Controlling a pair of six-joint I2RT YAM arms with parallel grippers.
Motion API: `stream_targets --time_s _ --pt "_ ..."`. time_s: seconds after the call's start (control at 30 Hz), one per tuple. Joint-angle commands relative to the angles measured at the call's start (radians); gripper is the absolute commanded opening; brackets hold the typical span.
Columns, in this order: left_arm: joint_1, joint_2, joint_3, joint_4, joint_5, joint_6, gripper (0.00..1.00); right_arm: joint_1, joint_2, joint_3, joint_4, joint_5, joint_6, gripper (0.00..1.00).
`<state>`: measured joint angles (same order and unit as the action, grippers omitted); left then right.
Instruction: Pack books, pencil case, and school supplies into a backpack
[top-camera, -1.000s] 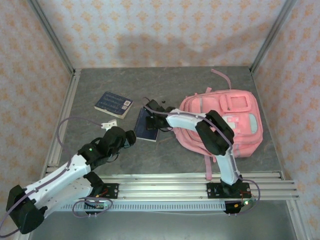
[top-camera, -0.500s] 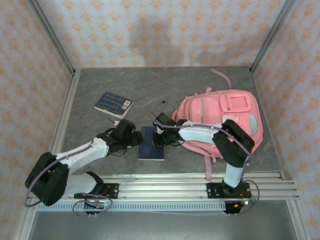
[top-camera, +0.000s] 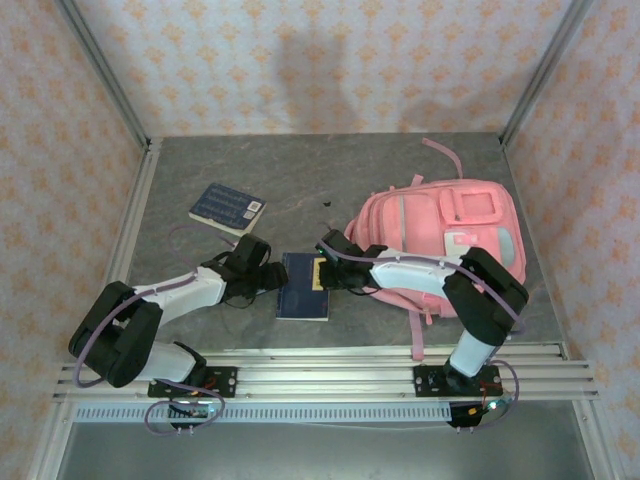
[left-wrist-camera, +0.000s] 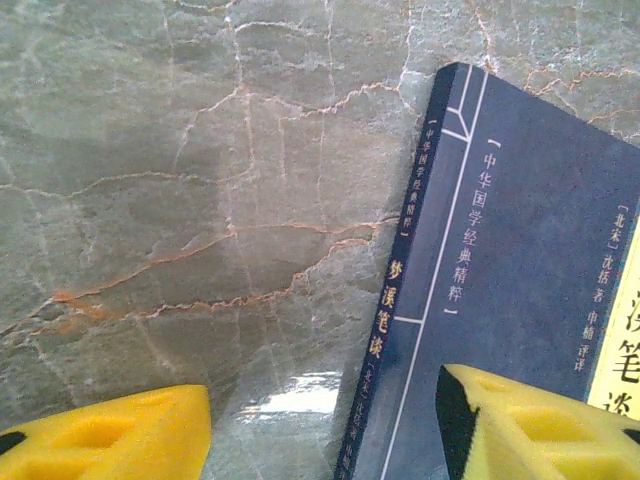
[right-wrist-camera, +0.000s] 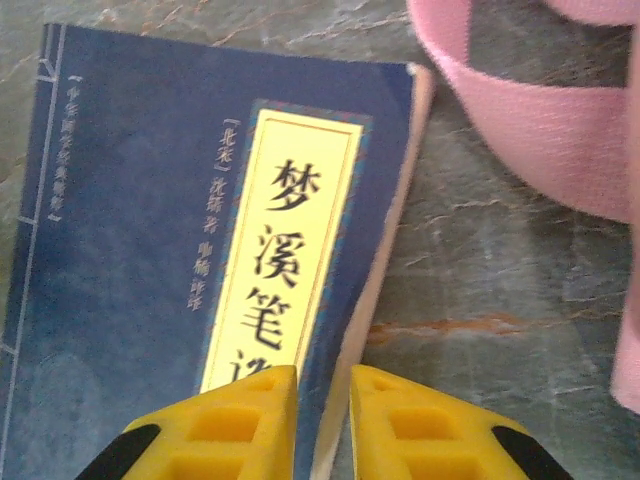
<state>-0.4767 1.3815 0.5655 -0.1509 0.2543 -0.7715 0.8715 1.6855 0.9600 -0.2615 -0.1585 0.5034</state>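
A dark blue book lies flat low in the middle, where both arms can reach it. The left pincer is wide open over its spine; the right pincer is nearly closed at the other edge, pinching or not I cannot tell. The pink backpack waits close on the right.

Glossy table, matt book, cloth backpack
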Motion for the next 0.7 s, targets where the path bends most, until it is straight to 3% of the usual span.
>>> stream_targets --time_s 0.0,0.3,0.67 --pt "-0.014 0.060 -0.028 0.193 0.129 0.005 0.62 -0.009 0.005 -0.020 -0.004 0.080 0.039 0.20" --pt "-0.017 0.081 -0.026 0.256 0.212 0.006 0.57 -0.016 0.081 -0.026 0.079 -0.060 0.052 0.16" --pt "-0.048 0.056 -0.023 0.276 0.241 0.015 0.54 -0.018 0.127 -0.040 0.139 -0.102 0.079 0.12"
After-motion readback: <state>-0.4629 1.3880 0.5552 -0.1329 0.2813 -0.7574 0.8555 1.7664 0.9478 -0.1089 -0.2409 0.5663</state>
